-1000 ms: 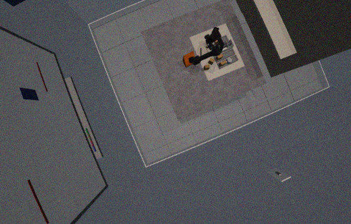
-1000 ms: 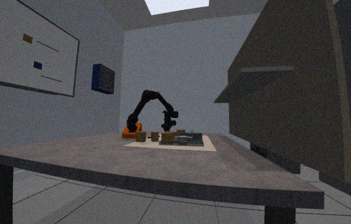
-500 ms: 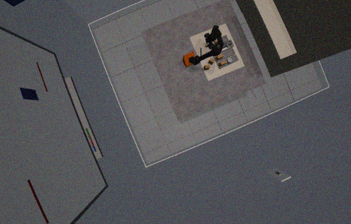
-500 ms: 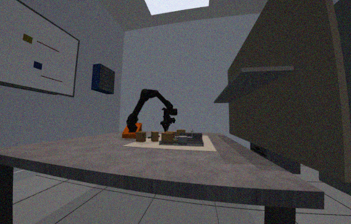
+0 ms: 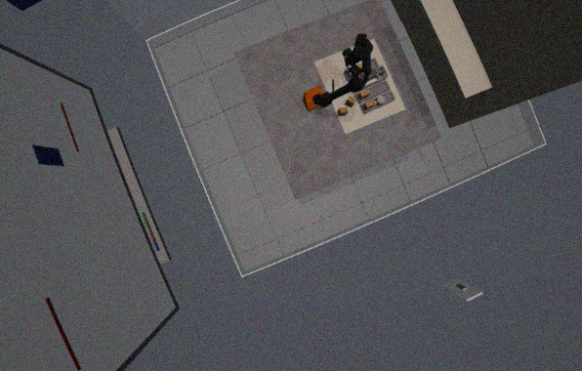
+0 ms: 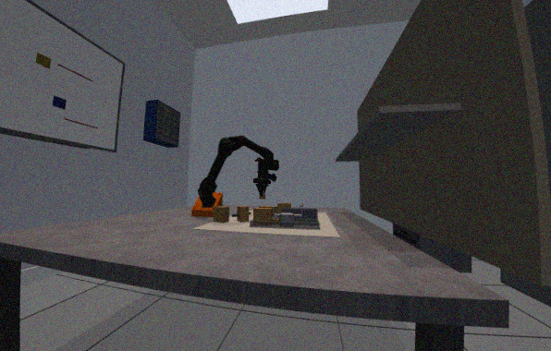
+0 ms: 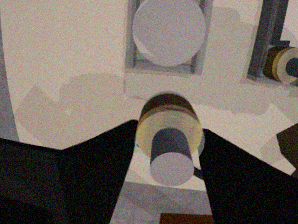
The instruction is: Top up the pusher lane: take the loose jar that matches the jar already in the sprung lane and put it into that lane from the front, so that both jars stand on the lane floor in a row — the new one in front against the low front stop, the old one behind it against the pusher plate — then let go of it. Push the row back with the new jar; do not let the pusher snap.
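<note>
My gripper [image 6: 262,196] [image 7: 168,131] is shut on a jar with an amber-brown body, a yellowish rim and a dark knob with a pale grey top [image 7: 171,167]. The jar is upright and held above the mat, clear of the rack. In the wrist view, a grey lane front [image 7: 160,83] with a large pale disc [image 7: 170,31] lies just ahead of it. Another lane at the right holds a jar [image 7: 281,65] near its front end. In the top view, jars [image 5: 364,93] [image 5: 370,104] sit in two lanes. The pusher plate and which lane is sprung cannot be told.
Two loose jars [image 5: 350,102] [image 5: 343,111] [image 6: 221,214] [image 6: 242,213] stand on the pale mat [image 5: 353,126] [image 6: 329,231] beside the rack. A thin dark rod [image 5: 332,84] lies near the orange base [image 5: 311,99] [image 6: 201,210]. A tall dark cabinet [image 6: 440,185] rises at the right.
</note>
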`<state>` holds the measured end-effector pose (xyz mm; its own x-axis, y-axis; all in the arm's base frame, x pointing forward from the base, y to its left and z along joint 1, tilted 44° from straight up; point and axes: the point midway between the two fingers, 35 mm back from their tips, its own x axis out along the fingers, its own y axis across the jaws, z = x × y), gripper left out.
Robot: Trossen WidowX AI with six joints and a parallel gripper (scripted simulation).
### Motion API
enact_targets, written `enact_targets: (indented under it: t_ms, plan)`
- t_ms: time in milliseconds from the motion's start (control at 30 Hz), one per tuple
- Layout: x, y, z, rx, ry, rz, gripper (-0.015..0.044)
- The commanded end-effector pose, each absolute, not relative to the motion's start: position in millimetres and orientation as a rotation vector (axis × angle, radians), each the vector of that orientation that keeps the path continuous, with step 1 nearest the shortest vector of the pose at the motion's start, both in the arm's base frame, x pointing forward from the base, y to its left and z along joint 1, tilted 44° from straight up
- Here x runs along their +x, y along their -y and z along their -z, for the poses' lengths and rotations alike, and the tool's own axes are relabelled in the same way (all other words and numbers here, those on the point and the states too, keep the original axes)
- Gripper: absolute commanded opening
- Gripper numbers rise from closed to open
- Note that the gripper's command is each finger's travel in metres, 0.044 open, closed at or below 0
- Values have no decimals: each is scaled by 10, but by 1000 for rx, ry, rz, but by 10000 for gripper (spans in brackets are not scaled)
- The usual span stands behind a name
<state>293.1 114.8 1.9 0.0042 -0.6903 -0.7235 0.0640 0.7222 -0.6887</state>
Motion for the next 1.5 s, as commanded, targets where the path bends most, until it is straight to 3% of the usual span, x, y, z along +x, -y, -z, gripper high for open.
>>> enact_targets:
  t_ms: [0,733,1467]
  plan:
    - [2960,-1202,-144,-542,-1445,644,0]
    - [2931,-20,-577,-582,-1462,616,0]
    - [2941,191,-414,-584,-1462,617,0]
